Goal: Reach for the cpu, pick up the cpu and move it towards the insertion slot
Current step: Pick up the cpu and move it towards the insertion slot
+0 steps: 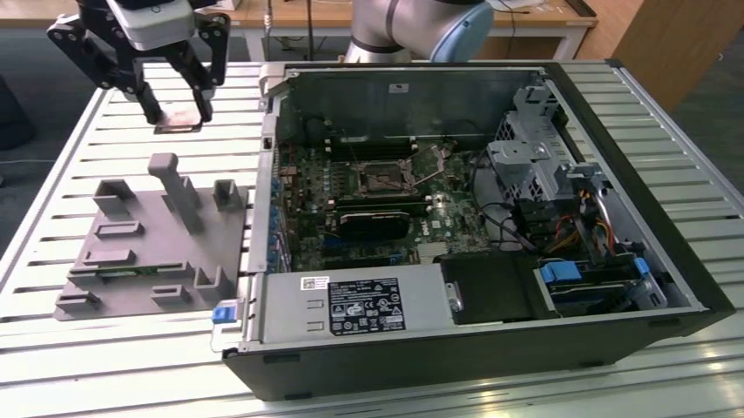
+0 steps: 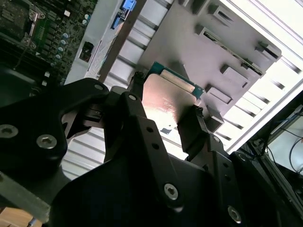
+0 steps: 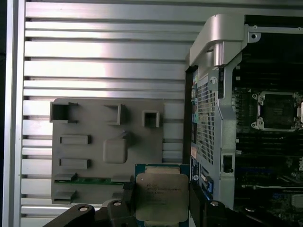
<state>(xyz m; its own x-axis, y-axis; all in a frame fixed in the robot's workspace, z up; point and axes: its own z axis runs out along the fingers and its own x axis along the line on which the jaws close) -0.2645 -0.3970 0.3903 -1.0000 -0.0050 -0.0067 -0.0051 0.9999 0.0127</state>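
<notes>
Okay, quick status from my end. As far as I can judge, the reach and the pick are done. The gripper (image 1: 178,111) is clamped on the cpu (image 3: 161,195), with a finger on each of two opposite edges. The chip sits flat, its shiny lid facing the first wrist camera.

It's lifted well off the slatted aluminium table (image 1: 104,366), hanging near the far corner on the exterior view's left. That's up around the far end of the grey plastic fixture plate (image 1: 139,252). With the height, I can't tell exactly what it's over. The shallow square recess (image 3: 115,150) in that plate has nothing sitting in it.

What's not done yet is the carry. The insertion slot (image 1: 378,178) is on the motherboard (image 1: 348,218) inside the open computer case (image 1: 651,200). The case lies on its side over the middle of the table and the exterior view's right. Chip and socket are well apart, with the case's side wall between them, so I'd call it roughly halfway.

The surface is ribbed silver slats with gaps, throwing a lot of glare in the second wrist view. Past the far edge I can see the arm's base (image 1: 407,26), some wooden desks (image 1: 302,10) and dark floor (image 1: 23,87).
</notes>
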